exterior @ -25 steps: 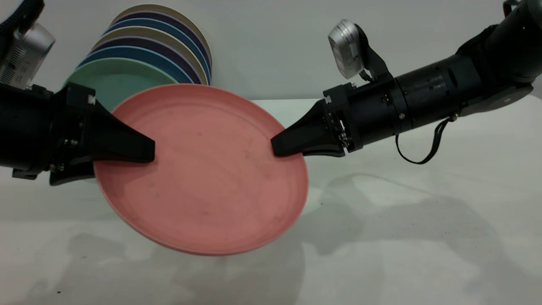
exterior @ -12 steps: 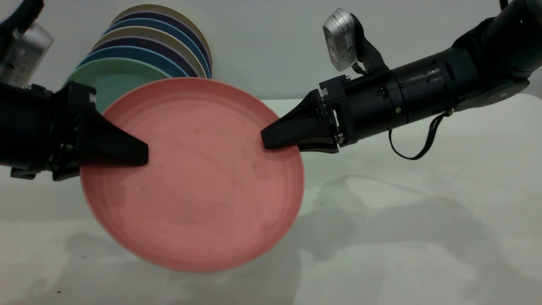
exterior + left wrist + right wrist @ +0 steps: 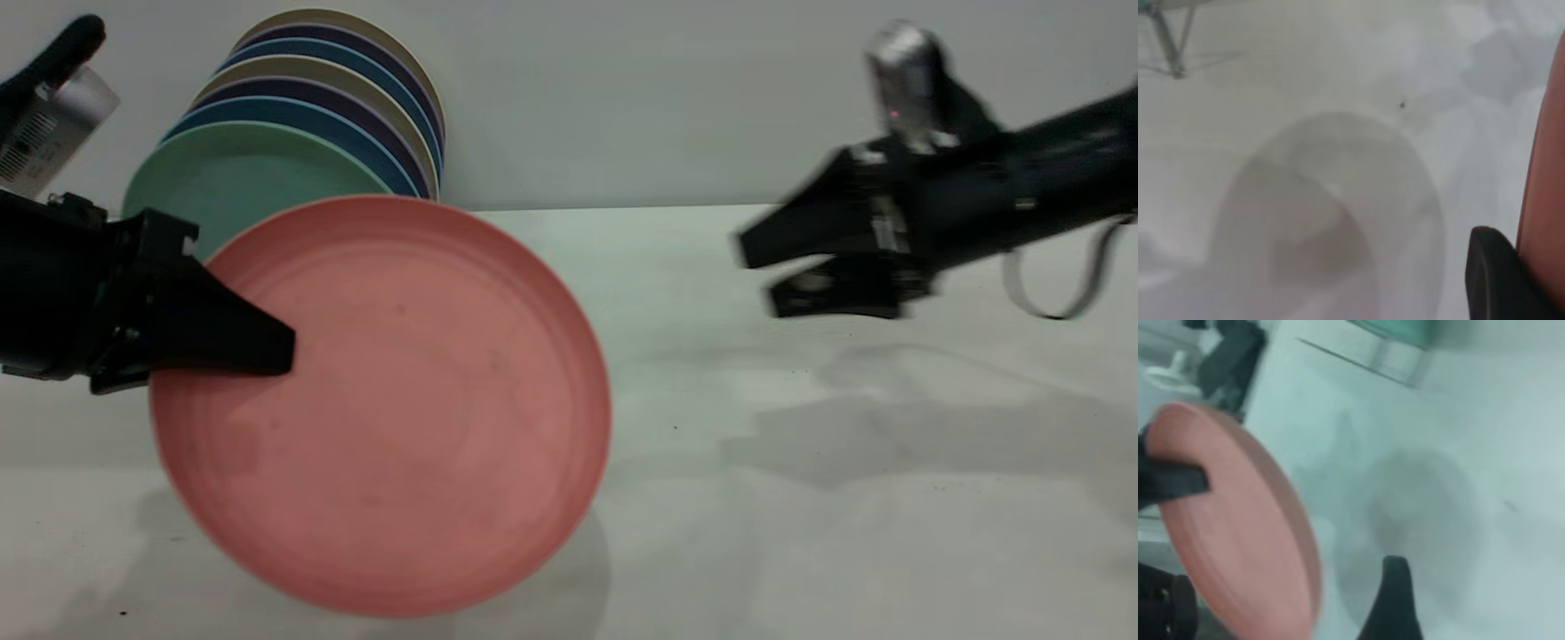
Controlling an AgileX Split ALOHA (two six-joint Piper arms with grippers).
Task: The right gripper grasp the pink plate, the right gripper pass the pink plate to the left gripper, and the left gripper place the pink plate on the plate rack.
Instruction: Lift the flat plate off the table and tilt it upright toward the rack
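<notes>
The pink plate (image 3: 391, 409) hangs nearly upright above the table, facing the exterior camera. My left gripper (image 3: 271, 356) is shut on the plate's left rim, one jaw across its face and the other behind it. In the left wrist view one of its fingers (image 3: 1498, 280) presses against the plate's edge (image 3: 1545, 200). My right gripper (image 3: 757, 280) is open and empty, well to the right of the plate and above the table. The right wrist view shows the plate (image 3: 1238, 533) off to the side. Thin wires of the plate rack (image 3: 1168, 43) show in the left wrist view.
A row of upright plates stands at the back left, with the mint-green plate (image 3: 231, 178) in front and blue, purple and beige ones behind. The white table (image 3: 800, 498) stretches to the right under the right arm.
My right gripper has opened, let go of the plate's right rim and pulled back to the right. The plate, now held only by my left gripper, has shifted left and down.
</notes>
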